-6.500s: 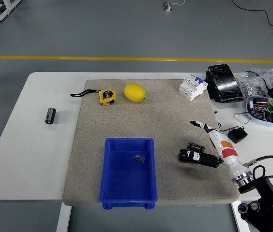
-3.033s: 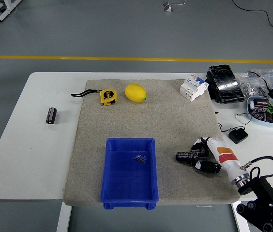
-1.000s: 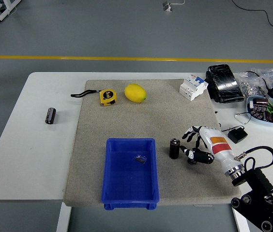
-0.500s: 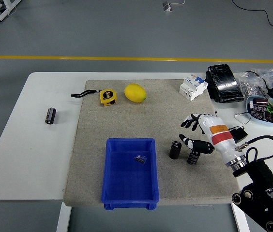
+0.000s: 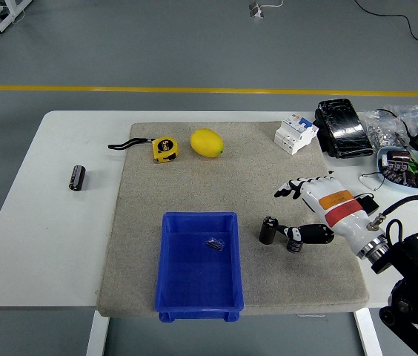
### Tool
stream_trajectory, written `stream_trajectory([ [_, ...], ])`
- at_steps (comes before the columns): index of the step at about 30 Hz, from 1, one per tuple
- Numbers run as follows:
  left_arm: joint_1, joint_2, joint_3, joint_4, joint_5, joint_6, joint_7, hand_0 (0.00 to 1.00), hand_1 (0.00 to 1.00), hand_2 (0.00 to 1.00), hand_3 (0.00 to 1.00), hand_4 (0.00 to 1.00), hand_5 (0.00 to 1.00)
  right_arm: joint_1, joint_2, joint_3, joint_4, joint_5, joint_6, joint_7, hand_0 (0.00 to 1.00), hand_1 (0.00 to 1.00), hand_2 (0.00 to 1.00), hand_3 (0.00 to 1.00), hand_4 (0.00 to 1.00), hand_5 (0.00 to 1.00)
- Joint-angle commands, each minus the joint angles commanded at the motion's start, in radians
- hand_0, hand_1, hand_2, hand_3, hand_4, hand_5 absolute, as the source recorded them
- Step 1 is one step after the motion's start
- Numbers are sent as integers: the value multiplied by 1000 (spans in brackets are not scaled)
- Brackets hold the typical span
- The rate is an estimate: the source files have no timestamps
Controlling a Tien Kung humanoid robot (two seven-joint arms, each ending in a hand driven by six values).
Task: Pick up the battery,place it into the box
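Since release, the battery [image 5: 268,230] is left upright beside the withdrawn, spread, empty right hand [image 5: 307,209]; it could be toppled by a careless regrasp.

No print is legible, except the '5m' on the yellow tape measure [image 5: 164,147].

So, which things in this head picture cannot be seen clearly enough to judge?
- Small item in the blue box, at: too small to identify.
- Contents of the bowl: too small and cluttered.
- Right hand: unclear whether its thumb touches the upright battery.
- Right arm: cut off by the lower right corner.
- Left arm: out of view.
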Motion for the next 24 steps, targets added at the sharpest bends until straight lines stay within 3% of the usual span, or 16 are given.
stream_trajectory([
  [1,-1,0,-1,0,2,-1,0,688,633,680,621,621,682,-3,-3,1,5,-12,9,-3,592,632,712,747,998,394],
  [12,-8,0,15,0,-20,1,-6,688,634,679,621,620,679,7,-26,-14,-41,-69,33,-4,582,631,710,725,998,355],
  [13,-9,0,17,0,-23,1,-7,688,634,679,621,620,679,6,-28,-13,-47,-71,33,-1,539,606,684,648,998,336],
  [18,-10,-1,17,0,-24,1,-8,688,634,679,621,620,679,4,-33,-11,-59,-73,28,6,539,606,684,648,998,336],
  [19,-10,-1,16,0,-23,0,-7,689,635,679,621,620,679,3,-34,-8,-61,-73,26,8,488,568,646,571,998,363],
  [24,-11,0,18,0,-24,-1,-9,689,635,679,621,620,679,-4,-42,-4,-65,-75,28,11,488,568,646,571,998,363],
])
